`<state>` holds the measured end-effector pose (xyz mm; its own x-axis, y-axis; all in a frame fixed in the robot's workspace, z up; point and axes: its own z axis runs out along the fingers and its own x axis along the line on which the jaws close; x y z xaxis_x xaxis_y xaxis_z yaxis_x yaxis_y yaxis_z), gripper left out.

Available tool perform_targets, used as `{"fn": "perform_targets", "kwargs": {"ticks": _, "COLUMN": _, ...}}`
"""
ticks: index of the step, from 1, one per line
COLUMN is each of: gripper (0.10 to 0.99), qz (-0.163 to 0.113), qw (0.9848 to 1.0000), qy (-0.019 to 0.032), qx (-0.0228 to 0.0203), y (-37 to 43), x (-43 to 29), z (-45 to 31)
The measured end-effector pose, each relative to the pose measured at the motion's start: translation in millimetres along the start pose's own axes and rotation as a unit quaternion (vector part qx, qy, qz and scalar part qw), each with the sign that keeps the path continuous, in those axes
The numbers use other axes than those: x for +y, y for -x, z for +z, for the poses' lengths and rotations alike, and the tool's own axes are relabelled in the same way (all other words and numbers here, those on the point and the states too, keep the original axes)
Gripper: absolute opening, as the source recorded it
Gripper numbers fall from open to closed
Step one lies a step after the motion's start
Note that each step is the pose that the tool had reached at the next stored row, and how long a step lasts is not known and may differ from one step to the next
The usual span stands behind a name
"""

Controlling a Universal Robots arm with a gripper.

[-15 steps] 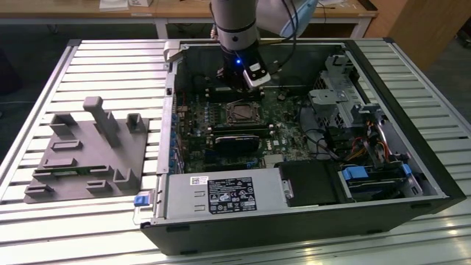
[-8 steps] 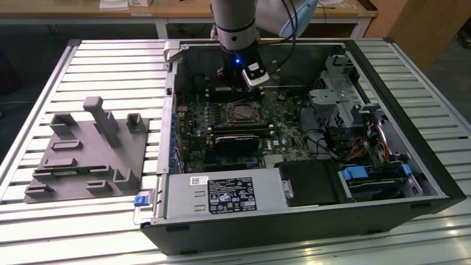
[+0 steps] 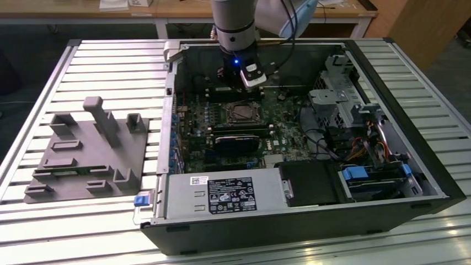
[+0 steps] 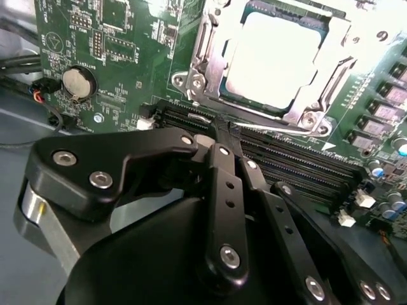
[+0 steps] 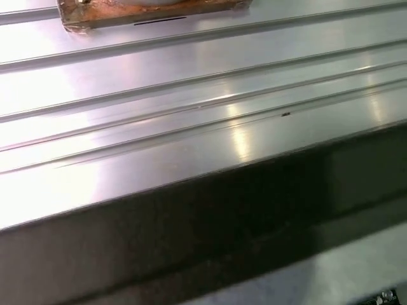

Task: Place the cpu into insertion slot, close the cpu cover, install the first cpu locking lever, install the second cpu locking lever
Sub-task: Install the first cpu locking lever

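**Open case on the table, fixture block to one side**

The computer case (image 3: 294, 232) lies open on the slatted table (image 3: 110, 61), with a fixture block (image 3: 88, 154) beside it on the exterior view's left. Inside, the circuit board (image 4: 114, 32) sits toward that same side, with the power supply (image 3: 220, 194) in front of it and the drive bays (image 3: 353, 121) on the exterior view's right. The cpu (image 4: 273, 60) lies in the insertion slot (image 3: 240, 113), inside the window of the cpu cover (image 4: 203, 44). The gripper (image 4: 220, 130) hangs over the memory slots (image 4: 292, 162) — just behind the socket in the exterior view.
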<state>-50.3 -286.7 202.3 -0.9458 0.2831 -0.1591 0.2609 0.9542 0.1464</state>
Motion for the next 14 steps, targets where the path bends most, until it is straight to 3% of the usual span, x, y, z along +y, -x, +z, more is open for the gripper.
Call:
{"fn": "perform_targets", "kwargs": {"ticks": 4, "gripper": 0.106, "qz": 0.004, "qw": 1.0000, "qy": -0.0004, "qx": -0.0006, "y": -0.8, "x": 1.6, "z": 1.6}}
{"fn": "perform_targets", "kwargs": {"ticks": 14, "gripper": 0.106, "qz": 0.031, "qw": 0.9995, "qy": -0.0080, "qx": -0.0058, "y": -1.6, "x": 1.0, "z": 6.2}}
